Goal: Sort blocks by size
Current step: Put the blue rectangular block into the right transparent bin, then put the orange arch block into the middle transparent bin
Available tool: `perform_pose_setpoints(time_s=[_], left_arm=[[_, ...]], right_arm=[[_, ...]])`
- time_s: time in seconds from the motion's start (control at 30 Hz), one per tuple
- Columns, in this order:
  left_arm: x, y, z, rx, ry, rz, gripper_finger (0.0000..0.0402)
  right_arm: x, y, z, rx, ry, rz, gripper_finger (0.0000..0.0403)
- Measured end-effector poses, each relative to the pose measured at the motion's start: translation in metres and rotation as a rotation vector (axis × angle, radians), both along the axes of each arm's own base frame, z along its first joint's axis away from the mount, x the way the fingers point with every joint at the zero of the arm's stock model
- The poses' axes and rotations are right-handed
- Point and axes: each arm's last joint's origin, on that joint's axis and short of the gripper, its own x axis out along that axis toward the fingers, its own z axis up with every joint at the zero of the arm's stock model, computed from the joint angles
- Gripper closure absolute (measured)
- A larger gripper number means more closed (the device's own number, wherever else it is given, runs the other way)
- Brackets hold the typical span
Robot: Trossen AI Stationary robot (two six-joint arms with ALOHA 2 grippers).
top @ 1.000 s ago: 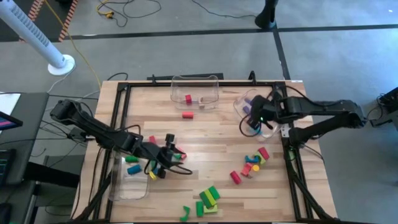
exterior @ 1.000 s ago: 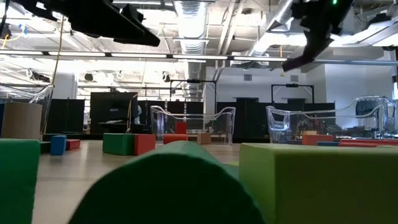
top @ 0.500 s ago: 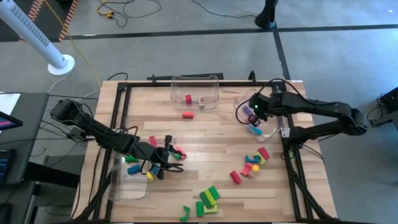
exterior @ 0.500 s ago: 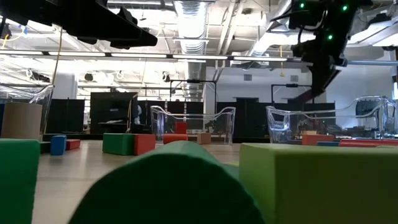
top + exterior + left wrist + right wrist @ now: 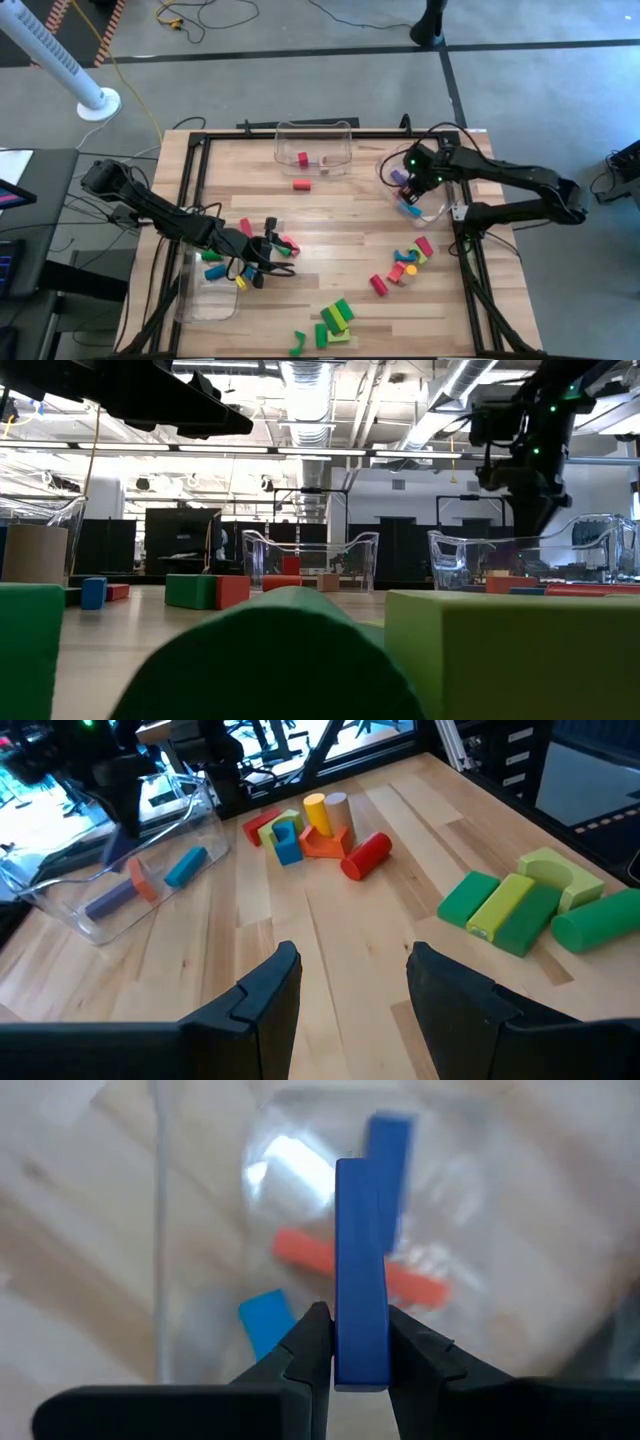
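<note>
Down front, green blocks (image 5: 334,318) bunched at the near edge of the table (image 5: 340,215), filling the low view. Further in, a mixed pile (image 5: 405,262) of red, yellow, blue and orange pieces right of centre. Over on the left, left gripper (image 5: 262,262) raised beside a small cluster (image 5: 275,240) near the left bin (image 5: 208,290), fingers parted, nothing between them. Waiting, by the look of it.

Further back on the right, the action: right gripper (image 5: 348,1342) clamped on a blue bar (image 5: 361,1270), held upright and poised over the right bin (image 5: 432,208). Below it in that bin, an orange bar (image 5: 360,1270), a light blue piece (image 5: 268,1320) and another blue block (image 5: 390,1142). Long pieces in there already, so probably the right home for this one.

To do this drop well: centre over the bin's open floor, clear of the wall. Lower before letting go, since a tall bar released from height could bounce or tip out. Open smoothly, then lift straight up so the fingers don't drag the bar.

Farthest back, a third bin (image 5: 314,148) with a couple of small blocks inside, one red block (image 5: 301,184) just in front of it.
</note>
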Motion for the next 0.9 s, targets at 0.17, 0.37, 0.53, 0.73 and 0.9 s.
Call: perform_pose_setpoints(time_s=[0.17,0.37,0.53,0.73,0.9], left_arm=[[0.000,0.000,0.000,0.009,-0.001,-0.003,0.0228],[0.000,0.000,0.000,0.007,-0.001,-0.002,0.0228],[0.000,0.000,0.000,0.006,-0.003,-0.001,0.0228],[0.001,0.002,0.000,0.011,-0.003,0.009,0.0228],[0.004,0.010,0.000,0.019,-0.003,0.045,0.0228]], right_arm=[[-0.002,0.001,-0.016,0.033,0.028,0.002,0.0301],[0.000,0.000,-0.019,0.021,0.014,0.008,0.0283],[0.000,0.000,-0.019,0.019,0.013,0.013,0.0243],[0.001,0.001,-0.018,0.017,0.009,0.009,0.0187],[0.003,0.000,-0.010,-0.014,-0.017,-0.027,0.0173]])
